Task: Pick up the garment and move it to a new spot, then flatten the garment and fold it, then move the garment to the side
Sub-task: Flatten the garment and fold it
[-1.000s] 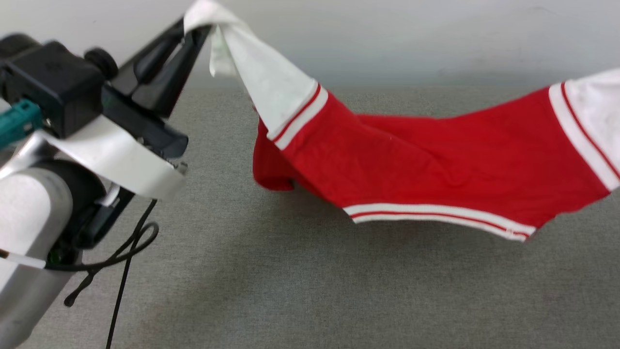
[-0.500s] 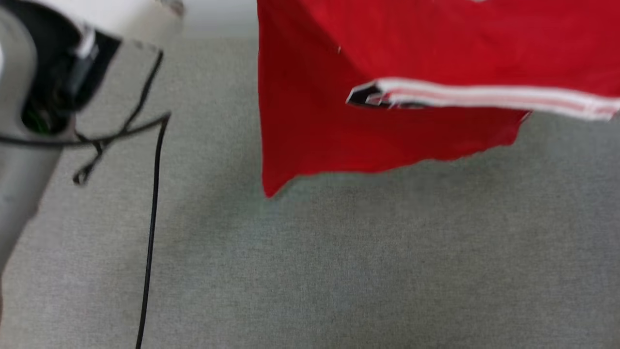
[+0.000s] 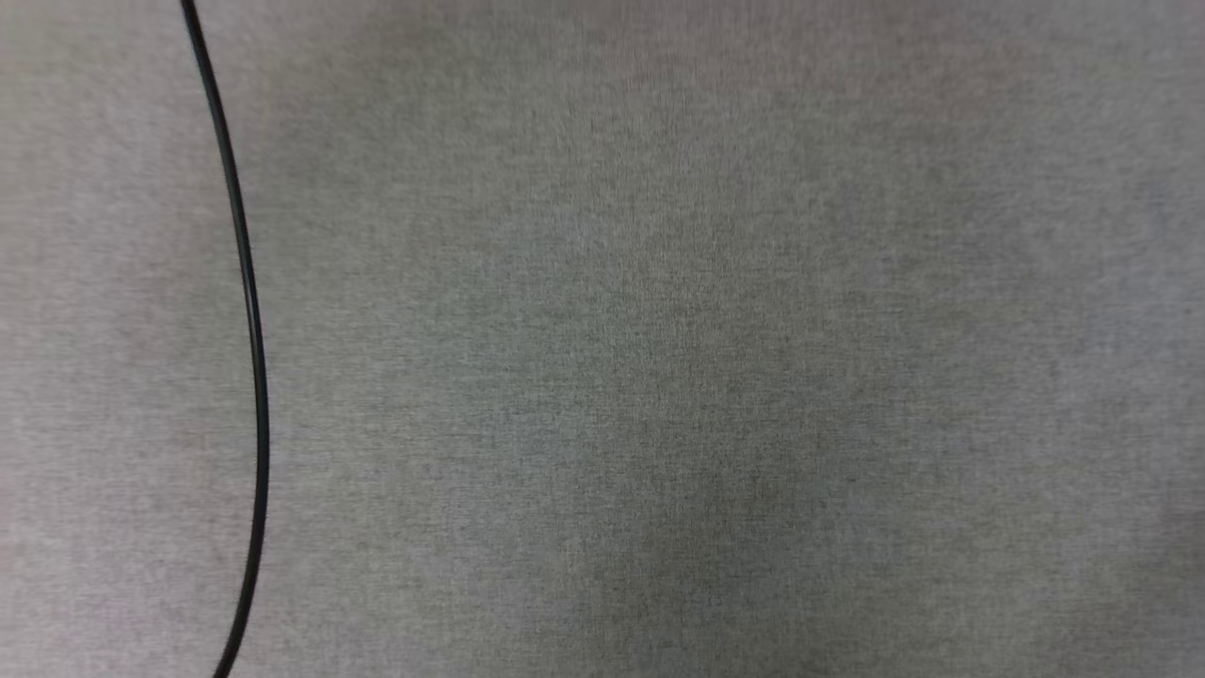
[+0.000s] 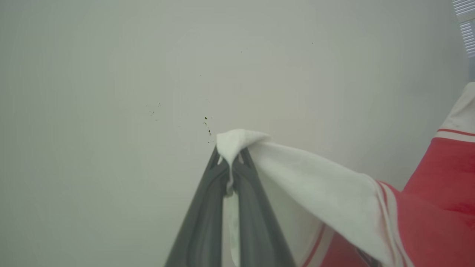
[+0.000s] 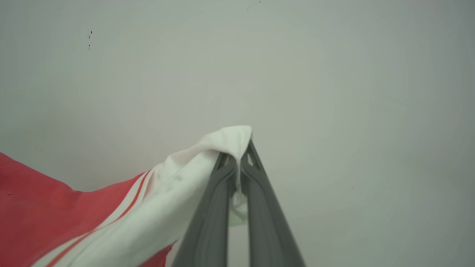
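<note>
The garment (image 4: 438, 207), a red jersey with white sleeves and red-white striped trim, hangs stretched between my two grippers in front of a pale wall. My left gripper (image 4: 229, 161) is shut on the tip of one white sleeve, and the cloth runs off to the right in the left wrist view. My right gripper (image 5: 239, 157) is shut on the tip of the other white sleeve, with the garment (image 5: 44, 215) trailing to the left in the right wrist view. The lettering is hidden.
The head view looks straight down on the grey fabric table top (image 3: 659, 358). A thin black cable (image 3: 252, 339) curves down that view's left side. A window blind (image 4: 467, 22) shows at the upper right corner of the left wrist view.
The head view has swung downward, so the garment and my left arm have left it. Before that the garment rose in that view, still held by both sleeves.
</note>
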### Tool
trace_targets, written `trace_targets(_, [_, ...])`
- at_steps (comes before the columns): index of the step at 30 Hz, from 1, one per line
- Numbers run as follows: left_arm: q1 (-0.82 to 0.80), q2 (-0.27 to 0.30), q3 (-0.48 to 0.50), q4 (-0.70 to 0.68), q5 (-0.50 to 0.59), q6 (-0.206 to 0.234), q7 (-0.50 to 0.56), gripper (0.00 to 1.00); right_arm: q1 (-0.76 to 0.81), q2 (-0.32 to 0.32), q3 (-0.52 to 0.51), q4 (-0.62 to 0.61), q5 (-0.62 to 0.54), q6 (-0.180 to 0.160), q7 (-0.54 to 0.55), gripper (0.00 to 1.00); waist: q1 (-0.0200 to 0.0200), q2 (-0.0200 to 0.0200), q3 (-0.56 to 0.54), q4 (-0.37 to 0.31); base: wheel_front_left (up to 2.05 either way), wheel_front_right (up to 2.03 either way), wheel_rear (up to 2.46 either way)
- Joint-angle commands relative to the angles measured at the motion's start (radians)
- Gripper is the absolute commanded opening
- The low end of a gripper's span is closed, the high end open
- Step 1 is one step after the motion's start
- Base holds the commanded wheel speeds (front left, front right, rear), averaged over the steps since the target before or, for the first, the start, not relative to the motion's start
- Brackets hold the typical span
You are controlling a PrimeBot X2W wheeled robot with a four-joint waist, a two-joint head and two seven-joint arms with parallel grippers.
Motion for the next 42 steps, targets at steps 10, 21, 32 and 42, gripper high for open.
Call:
trace_targets(10, [-0.045,0.010,0.017,0.174,-0.013,-0.036,-0.089,0.00,-0.130,0.047,0.064,0.198,-0.024,-0.001,-0.089,0.00,-0.0004,0.0000,0.116,-0.001,0.00,0.00,0.00])
trace_targets(21, [0.323,0.048,0.019,0.087,-0.022,-0.002,-0.181,0.00,0.183,0.049,0.157,0.208,0.086,-0.001,-0.228,0.00,-0.0004,0.0000,0.030,-0.002,0.00,0.00,0.00])
trace_targets(32, [0.920,0.091,0.127,-0.202,-0.097,0.149,-0.187,0.00,0.689,0.091,0.160,0.064,0.182,-0.001,-0.294,0.00,-0.0004,0.0000,-0.142,-0.017,0.00,0.00,0.00])
trace_targets(42, [1.326,0.061,0.157,-0.243,-0.116,0.182,-0.186,0.00,1.079,0.129,0.106,0.003,0.125,-0.001,-0.275,0.00,-0.0004,0.0000,-0.286,-0.030,0.00,0.00,0.00])
